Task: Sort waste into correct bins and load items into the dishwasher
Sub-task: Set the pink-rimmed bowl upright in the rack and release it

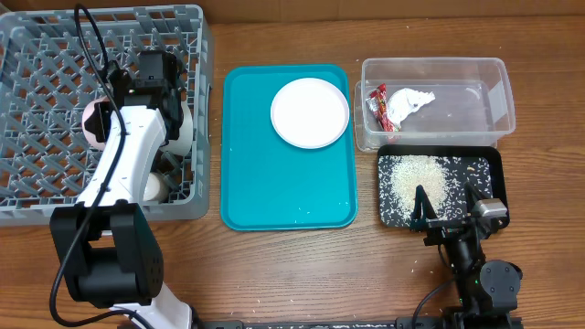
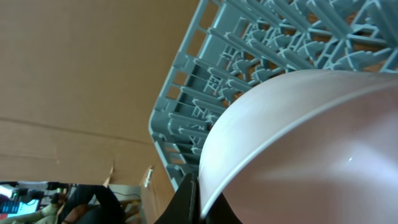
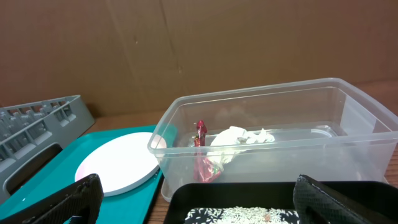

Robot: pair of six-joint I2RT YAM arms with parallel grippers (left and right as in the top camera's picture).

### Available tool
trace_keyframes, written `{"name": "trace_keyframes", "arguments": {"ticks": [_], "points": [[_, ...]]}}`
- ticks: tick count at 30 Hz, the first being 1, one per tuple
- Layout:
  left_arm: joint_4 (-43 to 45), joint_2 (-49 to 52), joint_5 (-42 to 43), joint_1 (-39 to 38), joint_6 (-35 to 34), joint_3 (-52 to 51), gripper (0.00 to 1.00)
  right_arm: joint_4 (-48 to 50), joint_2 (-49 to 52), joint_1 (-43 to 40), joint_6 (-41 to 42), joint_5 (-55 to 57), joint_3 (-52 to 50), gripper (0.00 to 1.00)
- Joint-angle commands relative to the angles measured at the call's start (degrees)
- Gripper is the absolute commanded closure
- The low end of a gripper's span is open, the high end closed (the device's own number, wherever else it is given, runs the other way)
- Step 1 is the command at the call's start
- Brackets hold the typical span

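Observation:
My left gripper [image 1: 169,111] reaches into the grey dish rack [image 1: 55,196] and is shut on the rim of a pale bowl [image 1: 183,128]. In the left wrist view this bowl [image 2: 311,143] looks pinkish-white and fills the lower right of the frame, with its rim between the fingers [image 2: 199,200]. A pink bowl [image 1: 91,123] and a small white cup [image 1: 155,188] sit in the rack. The white plate [image 1: 311,111] lies on the teal tray [image 1: 274,192]. The clear tub [image 1: 494,100] holds the red-and-white wrapper [image 1: 377,102] and the napkin [image 1: 413,102]. My right gripper [image 1: 448,206] is open and empty over the black tray [image 1: 489,164] of rice grains [image 1: 416,178].
In the right wrist view the open fingers [image 3: 199,202] frame the black tray [image 3: 236,196], with the tub [image 3: 348,143], wrapper [image 3: 202,158], napkin [image 3: 239,138] and plate [image 3: 118,163] beyond. A few grains lie on the wooden table by the black tray. A cardboard wall stands behind.

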Motion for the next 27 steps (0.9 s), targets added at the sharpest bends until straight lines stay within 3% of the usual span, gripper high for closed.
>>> {"name": "trace_keyframes", "arguments": {"ticks": [1,8,16,27], "points": [[0.3,2.1,2.8,0.2,-0.3,0.0,0.96,0.3,-0.7,-0.2,-0.2,0.3,-0.6,0.00],[-0.9,5.3,2.2,0.0,-0.2,0.0,0.96,0.3,-0.7,-0.2,-0.2,0.3,-0.6,0.00],[-1.7,4.9,-8.3,-1.1,0.3,0.4,0.96,0.3,-0.7,-0.2,-0.2,0.3,-0.6,0.00],[-1.0,5.0,-6.4,-1.4,0.8,0.4,0.96,0.3,-0.7,-0.2,-0.2,0.3,-0.6,0.01]]}}
